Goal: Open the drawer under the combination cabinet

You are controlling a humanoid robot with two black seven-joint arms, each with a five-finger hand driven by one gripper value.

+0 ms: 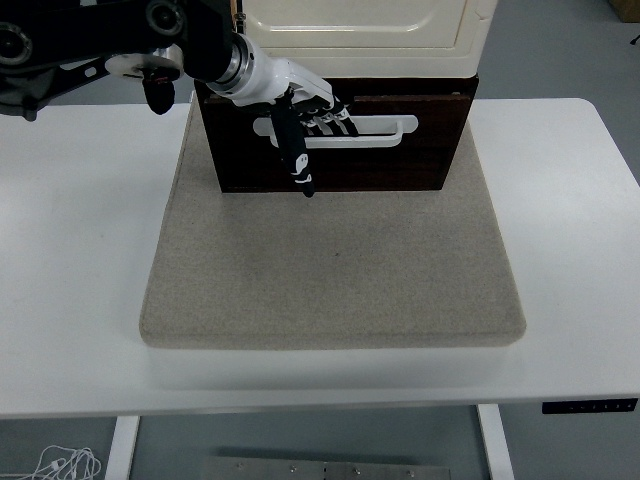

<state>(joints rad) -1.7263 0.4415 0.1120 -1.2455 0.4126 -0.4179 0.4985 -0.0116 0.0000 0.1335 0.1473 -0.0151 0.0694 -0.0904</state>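
L hand [300,110] hooked w/ curled fingers [325,118] over white bar handle [375,127] of dark brown wooden drawer [390,150], thumb hanging down in front. Drawer sits under cream cabinet [360,25] on grey felt mat [335,270]; hooked grip prob for pulling toward near edge

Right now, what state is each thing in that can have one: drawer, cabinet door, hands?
Drawer: looks shut or barely open, front about flush with the cabinet.
Cabinet door: shut.
Handle: hooked by the left hand's fingers.
Left hand: fingers curled into the handle, thumb pointing down.
Right hand: out of view.
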